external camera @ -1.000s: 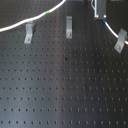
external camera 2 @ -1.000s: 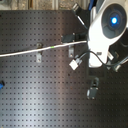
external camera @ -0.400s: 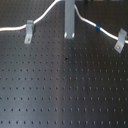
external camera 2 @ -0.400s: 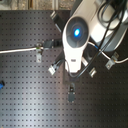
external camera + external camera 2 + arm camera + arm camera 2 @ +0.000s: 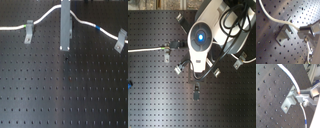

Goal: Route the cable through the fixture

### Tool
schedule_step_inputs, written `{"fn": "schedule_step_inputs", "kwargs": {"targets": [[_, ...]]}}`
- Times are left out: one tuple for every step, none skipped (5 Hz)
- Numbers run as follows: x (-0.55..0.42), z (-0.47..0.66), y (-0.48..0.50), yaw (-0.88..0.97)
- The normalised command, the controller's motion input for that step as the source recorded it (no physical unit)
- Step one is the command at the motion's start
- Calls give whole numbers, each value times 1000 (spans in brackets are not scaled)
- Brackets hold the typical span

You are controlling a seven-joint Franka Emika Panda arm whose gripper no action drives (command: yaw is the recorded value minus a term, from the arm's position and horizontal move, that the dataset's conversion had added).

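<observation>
The gripper [image 5: 302,95] pinches the cable [image 5: 289,77] just above a grey clip [image 5: 289,101] (fingertips partly cropped).

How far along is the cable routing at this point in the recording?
In the first exterior view the cable already meets the left clip and right clip. In hand: the gripper holds it at the middle clip. Left: seating it there and releasing; full seating cannot be confirmed.

black perforated board [image 5: 60,95] fills both exterior views; small blue object [image 5: 129,84] at second exterior view's left edge.
</observation>
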Motion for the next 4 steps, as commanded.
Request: {"fn": "schedule_step_inputs", "kwargs": {"targets": [[-188, 347, 12, 0], [-422, 279, -251, 269], [-33, 127, 11, 0], [-82, 380, 390, -31]]}}
